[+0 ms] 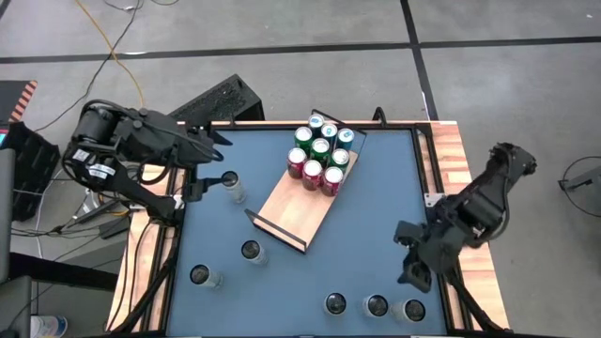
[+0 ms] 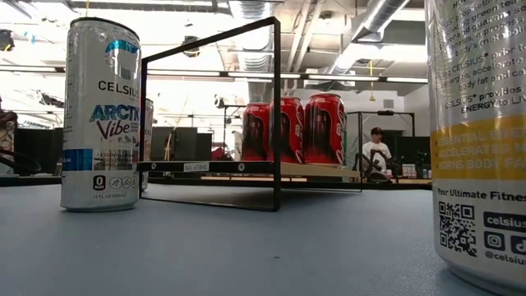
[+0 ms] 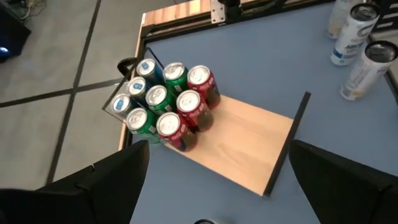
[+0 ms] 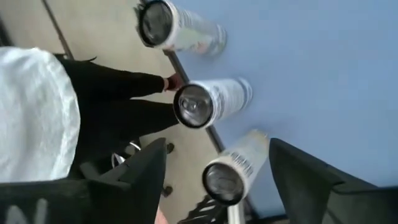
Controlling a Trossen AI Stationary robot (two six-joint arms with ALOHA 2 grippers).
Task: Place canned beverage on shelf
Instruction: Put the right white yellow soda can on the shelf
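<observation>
Directly ahead of the right gripper (image 4: 214, 180), and nearest to it of everything on the table, stands a tall slim white-and-silver beverage can (image 4: 233, 168), upright, its long axis vertical and its dark top (image 4: 222, 180) showing between the two spread dark fingers (image 4: 140, 171). Those fingers stand parted and hold nothing. Two more slim white cans (image 4: 211, 102) stand just beyond it along the same table edge. In the overhead view this right gripper (image 1: 413, 255) hangs above the three-can row (image 1: 376, 305) at the near right of the blue tabletop (image 1: 376, 216).

Well away from it, toward the table's middle, lies the flat light-wood shelf with dark lip and black wire rail (image 1: 299, 202); red, green and blue short cans (image 1: 319, 155) crowd its far end, leaving the near end bare.

Over the far left corner the left gripper (image 1: 208, 160) waits, fingers spread and empty. My reading: the right arm is much the closer for this pick.
</observation>
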